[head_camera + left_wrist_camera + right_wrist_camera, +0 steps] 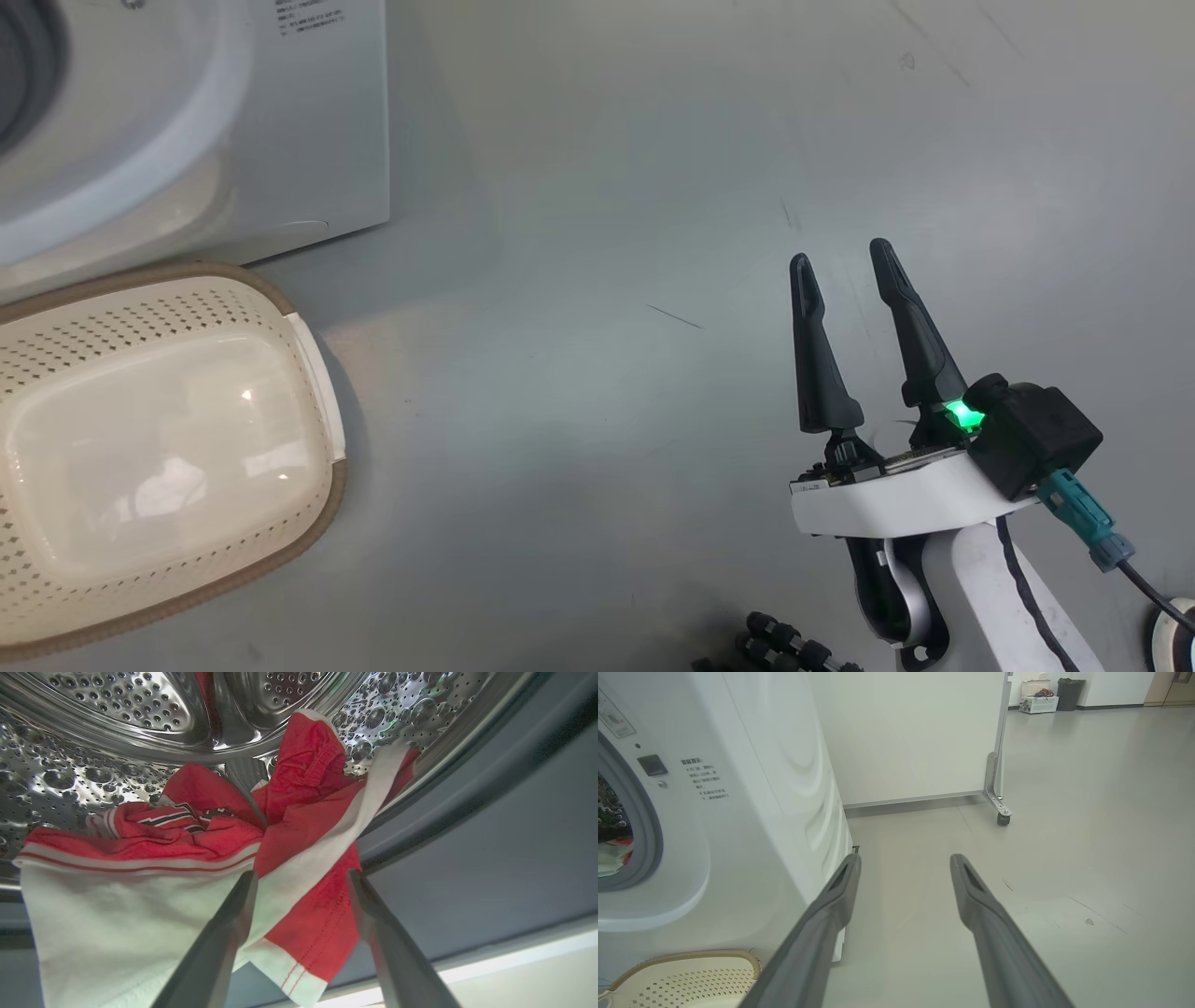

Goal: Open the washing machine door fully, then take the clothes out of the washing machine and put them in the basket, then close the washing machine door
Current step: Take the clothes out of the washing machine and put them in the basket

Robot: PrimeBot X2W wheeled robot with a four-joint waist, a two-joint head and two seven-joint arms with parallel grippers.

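Note:
The red and white clothes (210, 826) lie in the steel drum of the washing machine (280, 112), one corner draped over the grey seal. My left gripper (302, 877) is open at the drum mouth, its fingers either side of a hanging red and white fold, not closed on it. The cream basket (313, 373) with a brown rim stands empty on the floor in front of the washing machine (738, 812). My right gripper (845, 257) hovers open over bare floor, right of the basket (691, 963). The washing machine door is out of view.
A white wheeled partition (999, 779) stands behind the machine's right side. Grey floor spreads to the right. A dark bin (1069, 693) and a white crate (1038, 703) sit far off. A black ribbed cable (784, 644) lies near my right arm's base.

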